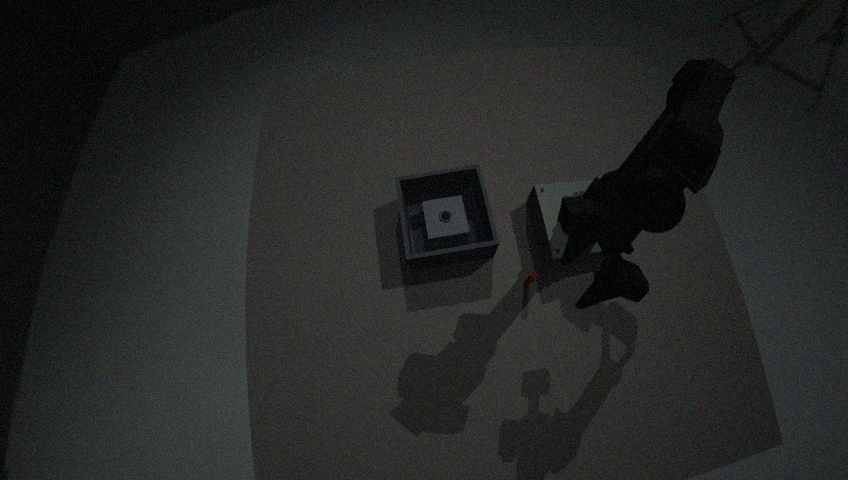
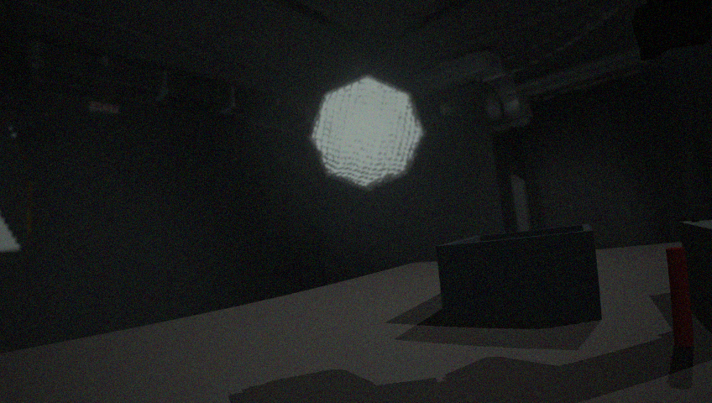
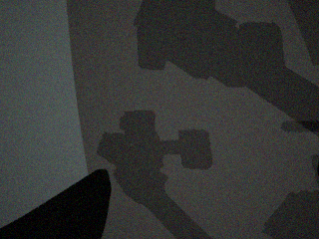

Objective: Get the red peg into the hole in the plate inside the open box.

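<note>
Red and upright, the peg (image 1: pixel 530 277) (image 2: pixel 679 299) stands on the brownish worktop (image 1: pixel 327 356) (image 2: pixel 200 339) (image 3: pixel 239 189), outside the open box (image 1: pixel 451 251) (image 2: pixel 519 282) and somewhat closer to the worktop's right edge than its left, seen from above. The box sits nearer the left edge, its pale plate (image 1: pixel 431 227) inside with the hole unfilled. The claw (image 1: pixel 571 284) (image 3: pixel 216 172), spread nearly as wide as it goes, grips nothing; it's over the right-hand side, near the peg.
</note>
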### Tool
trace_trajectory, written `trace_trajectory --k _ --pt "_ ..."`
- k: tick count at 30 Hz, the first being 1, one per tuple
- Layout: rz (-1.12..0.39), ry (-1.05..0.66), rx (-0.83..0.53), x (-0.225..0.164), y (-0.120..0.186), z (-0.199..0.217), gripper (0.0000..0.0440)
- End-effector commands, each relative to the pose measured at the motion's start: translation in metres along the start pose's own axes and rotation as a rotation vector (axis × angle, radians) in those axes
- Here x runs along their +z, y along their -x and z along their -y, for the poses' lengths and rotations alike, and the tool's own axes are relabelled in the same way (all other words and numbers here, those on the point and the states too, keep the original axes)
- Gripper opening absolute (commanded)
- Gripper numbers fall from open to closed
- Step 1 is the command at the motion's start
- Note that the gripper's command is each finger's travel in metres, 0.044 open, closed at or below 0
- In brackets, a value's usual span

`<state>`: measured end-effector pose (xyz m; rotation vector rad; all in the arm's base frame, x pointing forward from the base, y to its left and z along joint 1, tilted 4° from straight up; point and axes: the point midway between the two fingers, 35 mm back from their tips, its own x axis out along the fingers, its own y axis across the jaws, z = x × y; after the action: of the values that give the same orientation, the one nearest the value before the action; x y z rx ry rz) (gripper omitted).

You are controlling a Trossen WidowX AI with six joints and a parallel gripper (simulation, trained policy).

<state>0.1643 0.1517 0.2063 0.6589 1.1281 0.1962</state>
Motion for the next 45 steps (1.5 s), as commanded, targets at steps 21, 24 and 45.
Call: trace_trajectory --k 21,24,45 --pt "-0.155 -0.296 -0.653 -0.021 -0.056 0.094 0.044" --pt "-0.168 -0.313 -0.707 -0.024 -0.063 0.101 0.044" --pt "-0.183 -0.341 -0.853 -0.038 -0.124 0.134 0.044"
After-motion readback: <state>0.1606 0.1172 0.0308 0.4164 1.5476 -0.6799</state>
